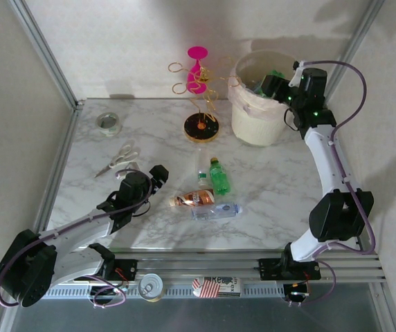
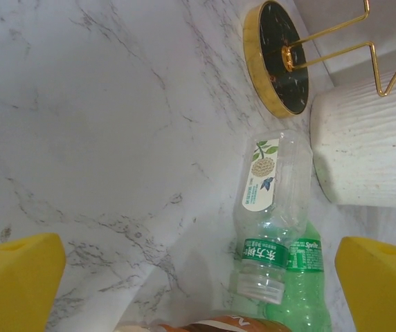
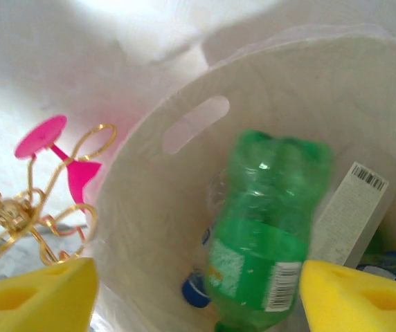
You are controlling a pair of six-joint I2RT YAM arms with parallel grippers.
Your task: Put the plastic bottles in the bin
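The right pincer (image 3: pixel 194 280) is held over the bin (image 1: pixel 257 121) at the far right of the surface (image 1: pixel 149 145). Its yellow fingers (image 3: pixel 32 297) are spread wide and nothing is gripped. A blurred green bottle (image 3: pixel 264 228) is seen between them inside the bin, with a gap to one finger and a blue cap (image 3: pixel 194 294) lower down beside it. The left pincer (image 1: pixel 159 174) is fully opened and empty, poised low over the near part of the surface and faced toward four bottles lying close together at the middle. These are a second green bottle (image 1: pixel 219 178), a clear bottle (image 1: pixel 203 181) just beside it, and a brown bottle (image 1: pixel 194 199) and a second clear bottle (image 1: pixel 216 209) nearer the arms. Scissors (image 1: pixel 118 158) and a tape roll (image 1: pixel 108 123) are seen to the left, and a gold stand (image 1: pixel 201 126) is set beside the bin.
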